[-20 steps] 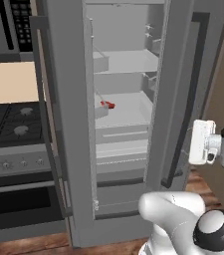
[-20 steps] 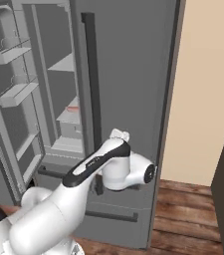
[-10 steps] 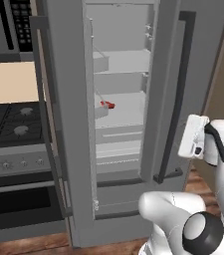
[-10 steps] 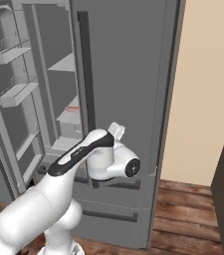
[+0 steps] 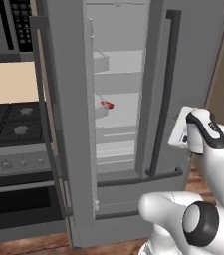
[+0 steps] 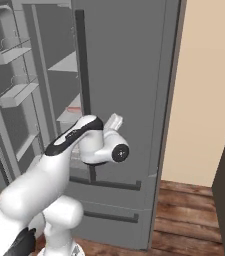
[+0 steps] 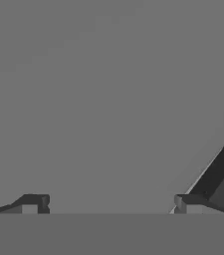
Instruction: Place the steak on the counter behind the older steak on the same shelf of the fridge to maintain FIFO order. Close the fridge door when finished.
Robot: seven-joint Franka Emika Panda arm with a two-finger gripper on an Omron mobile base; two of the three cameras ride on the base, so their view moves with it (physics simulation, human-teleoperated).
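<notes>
In the left base view the fridge [image 5: 133, 124] takes up the middle of the frame, its left door swung open and its right door slightly ajar. A small red steak [image 5: 107, 104] sits on a pale shelf [image 5: 116, 115] just left of centre, deep inside the compartment. Whether there are 2 steaks there or 1 is too small to tell. The gripper [image 7: 111, 204] appears at the bottom of the hand view with its 2 dark fingertips [image 7: 34, 203] spread wide and nothing between them, facing a plain grey door panel close up. In the left base view the white hand sits at the right middle, in front of the partly open right door and beside its dark bar handle [image 5: 163, 94], well apart from the steak and lower right of it. A black stovetop [image 5: 9, 122] lies at the left edge.
</notes>
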